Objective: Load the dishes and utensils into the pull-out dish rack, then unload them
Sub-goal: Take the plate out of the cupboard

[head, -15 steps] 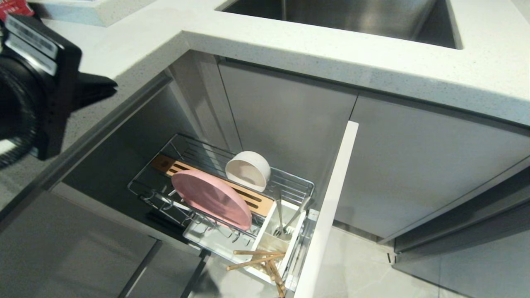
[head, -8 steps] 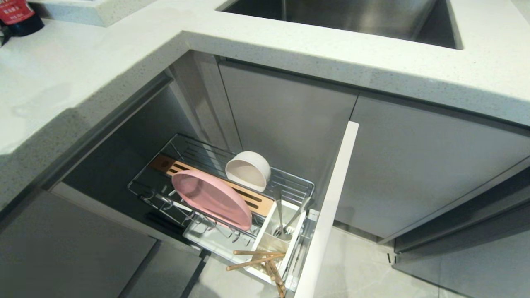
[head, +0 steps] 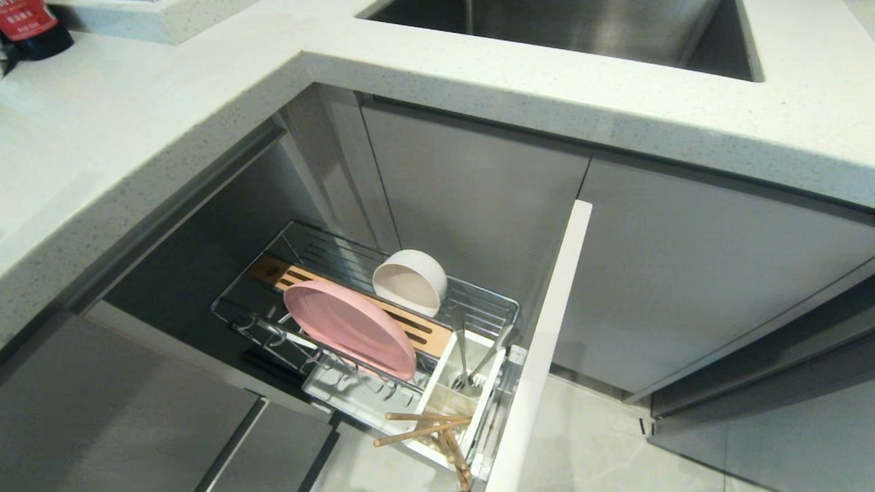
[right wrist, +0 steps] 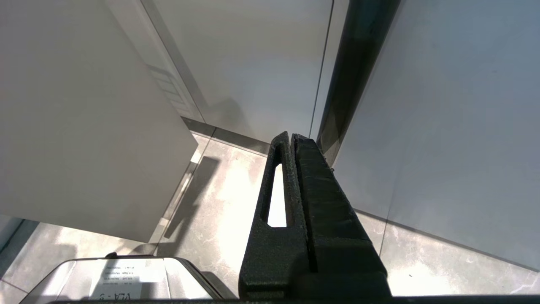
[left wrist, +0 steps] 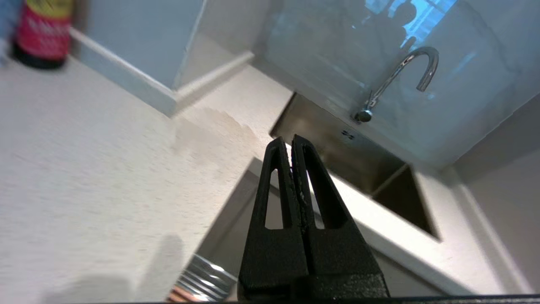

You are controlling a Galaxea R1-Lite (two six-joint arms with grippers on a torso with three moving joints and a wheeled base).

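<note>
Chrome wire rack (head: 478,307), wooden chopsticks (head: 417,432), speckled stone countertop (head: 137,116)

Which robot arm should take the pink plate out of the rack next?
Probably the left. Its end effector is shut and empty above the counter by the sink, on the rack's side. The right end effector hangs low by the floor. The pink plate stands in the rack.

The head view looks steeply down on the speckled white table (head: 478,75) and steel sink (head: 581,31), which the left wrist view, closer, shares; the right wrist view faces grey cabinet doors (right wrist: 443,126) near the floor.
</note>
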